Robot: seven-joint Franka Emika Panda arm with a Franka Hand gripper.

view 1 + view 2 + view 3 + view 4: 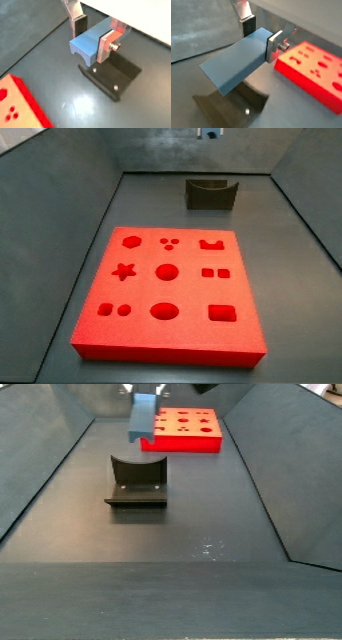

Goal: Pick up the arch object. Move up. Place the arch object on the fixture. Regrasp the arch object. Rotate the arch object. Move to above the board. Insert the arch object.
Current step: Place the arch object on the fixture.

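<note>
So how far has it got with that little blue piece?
The pick-up looks done: the tool is shut on the arch object, holding it in the air above the fixture, apart from it. In hand, I'd guess, is lifting it or setting it on that fixture. Still left: regrasping, rotating and pushing it into the board, whose cutouts all look unfilled.

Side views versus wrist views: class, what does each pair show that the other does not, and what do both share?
Only the side views show the whole board with every cutout, and the fixture standing apart from it on the floor.

Only the wrist views show the grip up close: the fingers clamp the arch object, its notch visible, hanging above the fixture.

Both pairs show the board, the fixture and, at least partly, the gripper holding the arch object aloft.
</note>
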